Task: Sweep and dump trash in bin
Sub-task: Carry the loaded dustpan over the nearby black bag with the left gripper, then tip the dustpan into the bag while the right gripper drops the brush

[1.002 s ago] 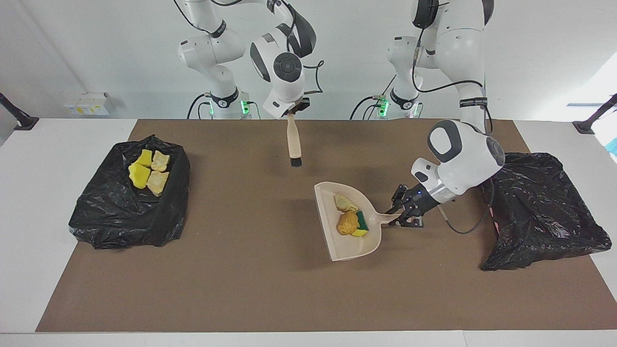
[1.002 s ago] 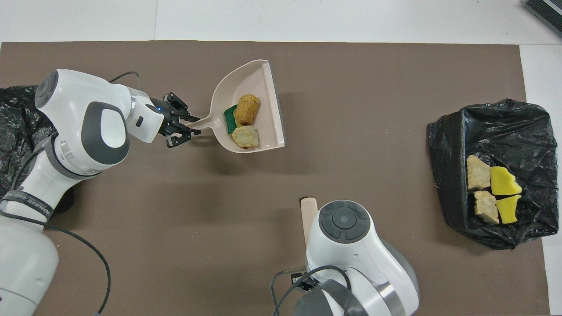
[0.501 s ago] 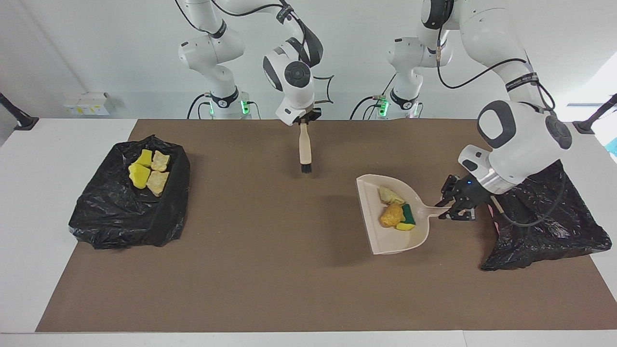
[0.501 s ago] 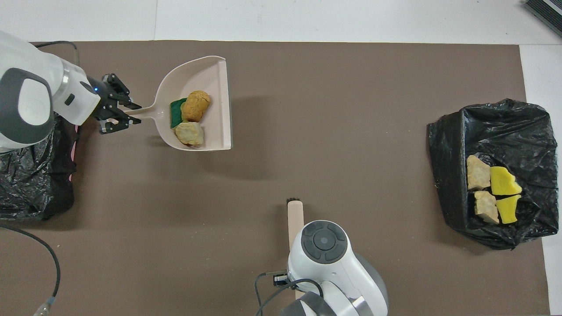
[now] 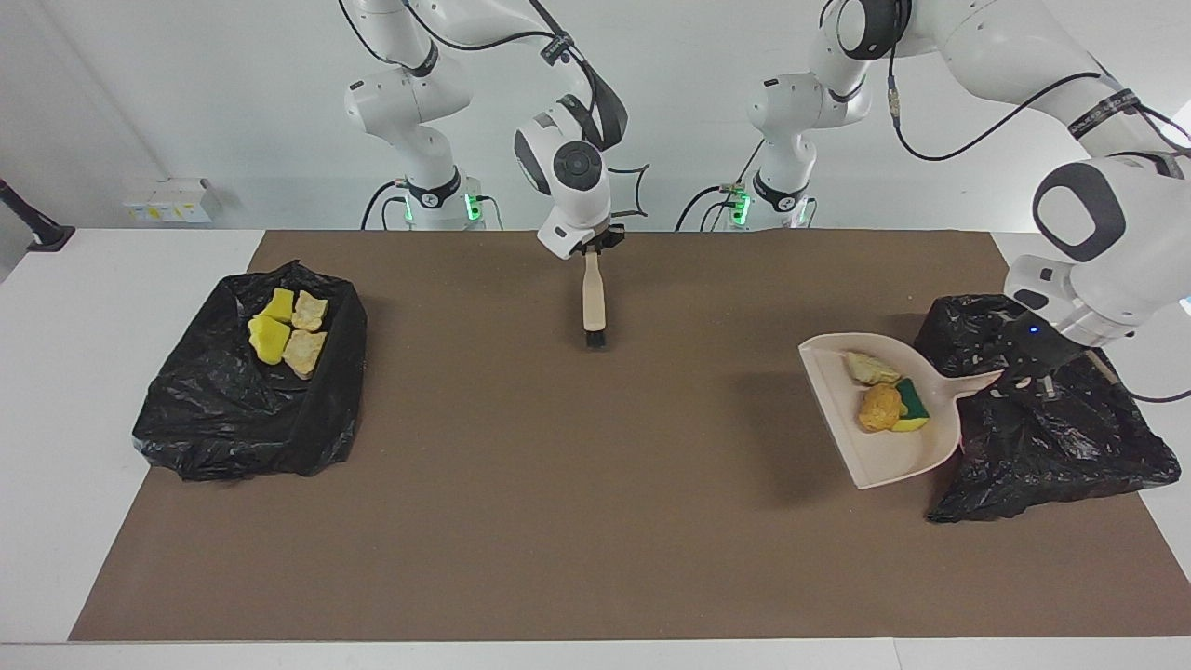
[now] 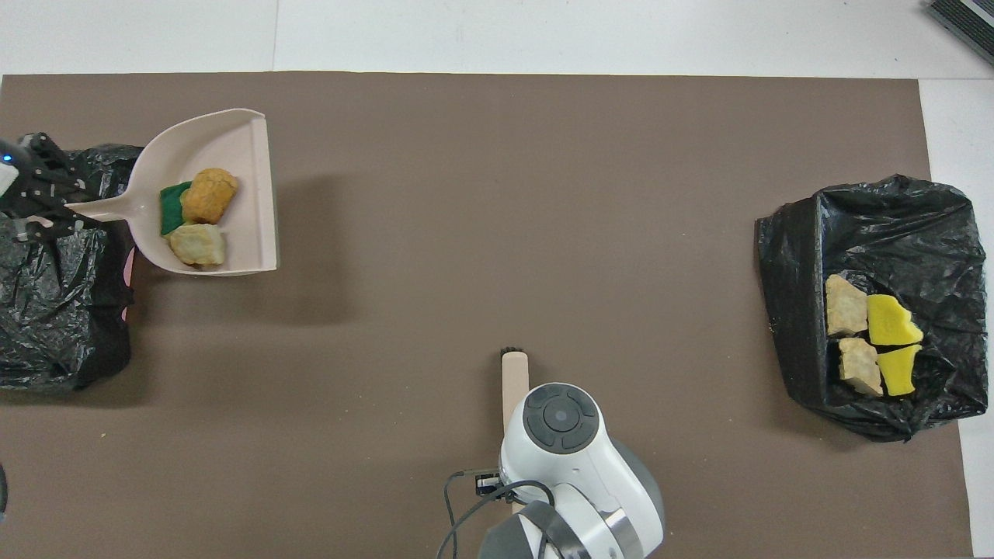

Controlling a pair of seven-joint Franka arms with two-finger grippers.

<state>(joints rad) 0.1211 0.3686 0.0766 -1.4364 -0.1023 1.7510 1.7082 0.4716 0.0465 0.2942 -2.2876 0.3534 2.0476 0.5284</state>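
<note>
Brown tabletop (image 5: 521, 521): left claw (image 5: 1017, 377) pinching the dustpan (image 5: 879, 447) carries trash (image 5: 884, 402) beside the bag (image 5: 1051, 447), tipping likely next; right claw (image 5: 591, 249), over the tabletop, pinches the brush (image 5: 593, 302).

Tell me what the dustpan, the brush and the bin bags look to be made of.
Dustpan: probably molded plastic, beige and matte, one smooth seamless piece with its handle.
Brush: pale handle, wood or plastic, hard to tell; short dark bristles at the tip.
Bin bags: thin black plastic film, judging by the crinkled, glossy folds.
</note>
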